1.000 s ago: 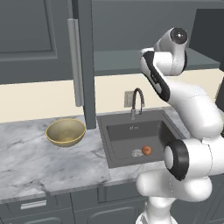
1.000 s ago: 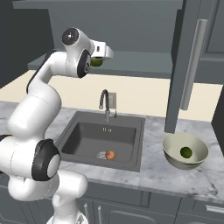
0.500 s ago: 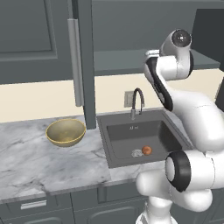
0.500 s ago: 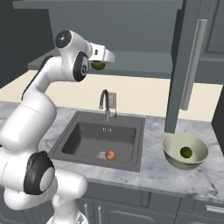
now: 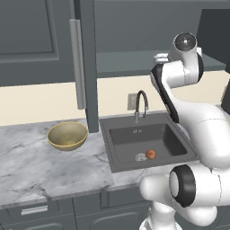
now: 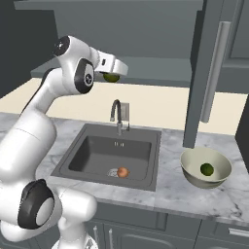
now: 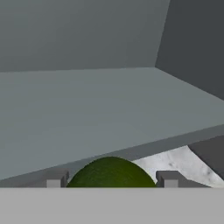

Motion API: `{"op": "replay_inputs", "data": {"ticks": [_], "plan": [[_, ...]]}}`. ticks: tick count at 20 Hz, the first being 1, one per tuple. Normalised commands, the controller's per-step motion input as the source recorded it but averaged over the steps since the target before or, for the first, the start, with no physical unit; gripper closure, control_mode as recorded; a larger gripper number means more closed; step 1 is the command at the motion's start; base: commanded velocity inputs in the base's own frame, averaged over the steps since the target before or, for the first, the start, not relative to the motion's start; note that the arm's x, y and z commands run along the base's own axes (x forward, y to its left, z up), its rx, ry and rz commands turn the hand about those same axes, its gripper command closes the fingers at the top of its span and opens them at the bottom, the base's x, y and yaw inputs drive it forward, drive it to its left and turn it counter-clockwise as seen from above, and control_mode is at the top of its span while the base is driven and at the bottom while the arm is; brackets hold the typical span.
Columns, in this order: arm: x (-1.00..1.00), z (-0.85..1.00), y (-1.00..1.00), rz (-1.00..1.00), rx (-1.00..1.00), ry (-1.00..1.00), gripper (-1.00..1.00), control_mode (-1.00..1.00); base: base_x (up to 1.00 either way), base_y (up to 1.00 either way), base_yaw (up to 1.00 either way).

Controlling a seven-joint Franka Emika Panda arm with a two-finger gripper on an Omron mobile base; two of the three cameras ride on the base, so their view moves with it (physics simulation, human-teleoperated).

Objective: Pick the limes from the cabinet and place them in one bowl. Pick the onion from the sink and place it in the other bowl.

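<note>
**Second lime held at the cabinet shelf, to be carried to the cream bowl**

All places are given relative to the sink. Far to its left, on the counter, the tan bowl is seen, and nothing is seen inside it. Inside the sink, beside the drain, the onion is lying, not yet picked. Above the sink, at the front edge of the cabinet shelf, the gripper is found, and a lime is held between its two fingers; the jaws are closed narrowly on the fruit from both sides. To the right of the sink, past the open cabinet door, the cream bowl is standing on the counter, and the other lime is already lying inside it.

The step in hand is judged to be the transport of the second lime. For the next move, the arm should be swung right and lowered over the cream bowl, with the door edge avoided, and the jaws opened only above the bowl. After that, the onion remains to be taken.
</note>
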Motion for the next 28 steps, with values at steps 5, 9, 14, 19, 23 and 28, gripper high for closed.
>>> {"op": "replay_inputs", "data": {"ticks": [5, 9, 14, 19, 23, 28], "plan": [[-0.26, -0.04, -0.19, -0.10, 0.00, 0.01, 1.00, -1.00, 0.00, 0.00, 0.00], [-0.24, -0.07, -0.23, -0.04, 0.00, 0.00, 1.00, -1.00, 0.00, 0.00, 0.00], [-0.23, -0.12, -0.24, -0.04, 0.00, 0.00, 1.00, -1.00, 0.00, 0.00, 0.00], [-0.25, -0.13, -0.24, -0.07, 0.00, 0.00, 1.00, -1.00, 0.00, 0.00, 0.00], [-0.22, -0.13, -0.25, -0.08, 0.00, 0.00, 1.00, -1.00, 0.00, 0.00, 0.00], [-0.18, -0.15, -0.26, -0.10, 0.00, 0.00, 1.00, -1.00, 0.00, 0.00, 0.00]]}}
